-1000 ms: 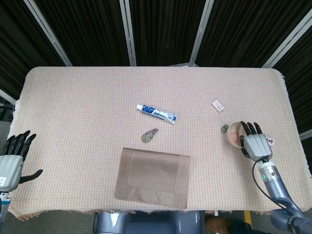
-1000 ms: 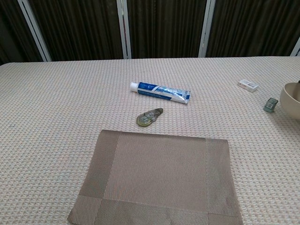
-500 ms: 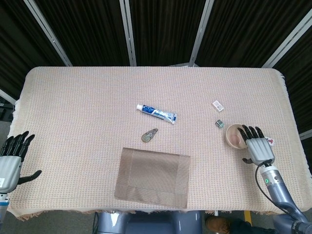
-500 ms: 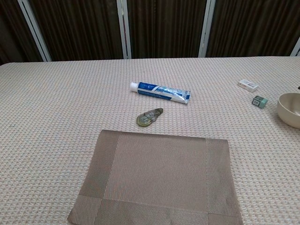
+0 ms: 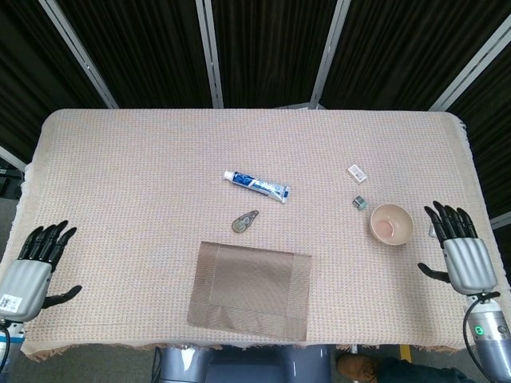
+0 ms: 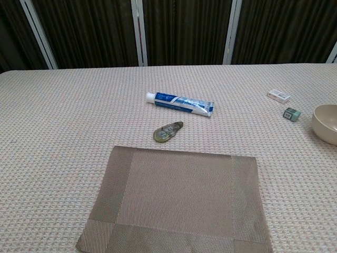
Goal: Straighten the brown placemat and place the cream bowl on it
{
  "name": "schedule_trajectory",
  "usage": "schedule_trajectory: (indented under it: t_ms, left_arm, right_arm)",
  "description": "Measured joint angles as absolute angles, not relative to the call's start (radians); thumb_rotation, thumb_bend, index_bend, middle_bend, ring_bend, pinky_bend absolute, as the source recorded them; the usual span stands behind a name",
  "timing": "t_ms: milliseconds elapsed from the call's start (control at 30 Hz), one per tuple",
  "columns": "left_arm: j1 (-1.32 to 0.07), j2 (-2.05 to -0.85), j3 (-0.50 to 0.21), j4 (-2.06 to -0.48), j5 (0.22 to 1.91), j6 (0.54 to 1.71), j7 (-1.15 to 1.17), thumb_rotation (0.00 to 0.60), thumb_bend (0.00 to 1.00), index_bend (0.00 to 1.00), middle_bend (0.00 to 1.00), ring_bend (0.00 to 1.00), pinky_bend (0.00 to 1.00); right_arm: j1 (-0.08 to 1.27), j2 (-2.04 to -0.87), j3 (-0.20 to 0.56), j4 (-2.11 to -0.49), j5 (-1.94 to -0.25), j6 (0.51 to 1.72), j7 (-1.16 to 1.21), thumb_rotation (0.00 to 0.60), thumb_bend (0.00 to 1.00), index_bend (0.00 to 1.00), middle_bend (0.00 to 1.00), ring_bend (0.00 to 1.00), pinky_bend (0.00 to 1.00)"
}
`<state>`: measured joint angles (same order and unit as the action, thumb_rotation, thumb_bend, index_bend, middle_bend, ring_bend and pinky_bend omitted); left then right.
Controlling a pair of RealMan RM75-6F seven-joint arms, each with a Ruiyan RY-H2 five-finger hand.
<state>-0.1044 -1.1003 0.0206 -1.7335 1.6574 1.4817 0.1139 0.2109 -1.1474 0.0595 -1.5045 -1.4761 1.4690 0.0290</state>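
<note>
Brown placemat (image 5: 249, 290) sits slightly skewed at the worktop's (image 5: 144, 175) near edge in the head view, cream bowl (image 5: 390, 223) well off to its right. Left robot hand (image 5: 33, 267) and right robot hand (image 5: 461, 251) both spread, empty. Chest view: placemat below a toothpaste tube (image 6: 180, 104), bowl at the right edge.

Even bright light, sharp, faint shadows

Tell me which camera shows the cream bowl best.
The head view: the whole cream bowl shows from above, rim and inside, standing on the table right of the placemat. The chest view cuts it off at the right edge.
</note>
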Motion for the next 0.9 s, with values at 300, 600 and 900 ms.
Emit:
schedule_trajectory:
  t_ms: [300,600,900]
  left_arm:
    - [-0.179,-1.187,0.095,-1.652,1.946,1.463,0.038,0.6,0.15,0.28,0.0,0.0,0.0]
    - [-0.276,-1.333,0.136,-1.539,2.042,1.31,0.064,0.6,0.28,0.38,0.0,0.0,0.0]
    - [-0.306,-1.488,0.15,-1.378,2.038,1.242,0.071,0.6,0.32,0.41,0.0,0.0,0.0]
  right_arm:
    - [0.108,-1.109,0.044,-1.625,-1.516,1.608,0.026,0.6,0.0,0.0,0.0,0.0,0.0]
    - [0.084,-1.103,0.036,-1.634,-1.531,1.618,0.012,0.6,0.0,0.0,0.0,0.0,0.0]
    - [0.088,-1.102,0.042,-1.62,-1.527,1.592,0.033,0.6,0.0,0.0,0.0,0.0,0.0]
